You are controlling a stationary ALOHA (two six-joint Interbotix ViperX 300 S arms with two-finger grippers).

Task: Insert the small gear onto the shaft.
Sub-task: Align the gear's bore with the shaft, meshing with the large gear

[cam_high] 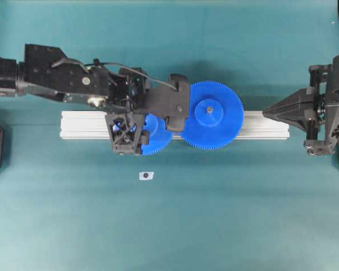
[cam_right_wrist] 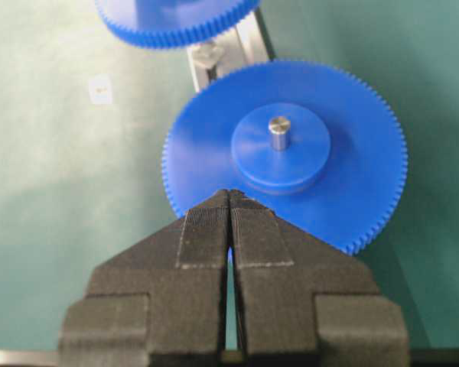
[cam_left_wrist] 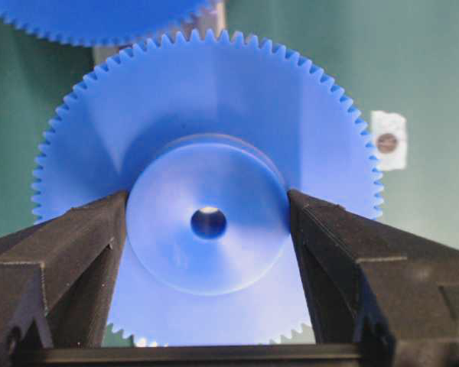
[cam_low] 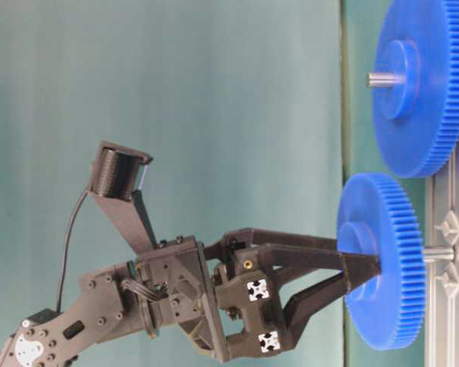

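Observation:
The small gear (cam_left_wrist: 206,99) is a blue toothed disc with a raised hub and a dark centre hole. My left gripper (cam_left_wrist: 207,200) is shut on that hub, one black finger (cam_left_wrist: 99,229) pressed against each side. From table level the gear (cam_low: 390,306) stands over the rail, and the thin silver shaft (cam_low: 437,254) runs from the rail into its back. A gap shows between gear and rail. From overhead, the gear (cam_high: 160,138) is partly hidden under the gripper (cam_high: 148,121). My right gripper (cam_right_wrist: 229,193) is shut and holds nothing.
The wider blue gear (cam_high: 211,114) sits on its own pin (cam_right_wrist: 279,126) beside the small one, their teeth close together. The ribbed aluminium rail (cam_high: 260,125) lies across the teal table. A small white tag (cam_high: 146,175) lies in front of it. My right gripper (cam_high: 266,113) hovers at the rail's right end.

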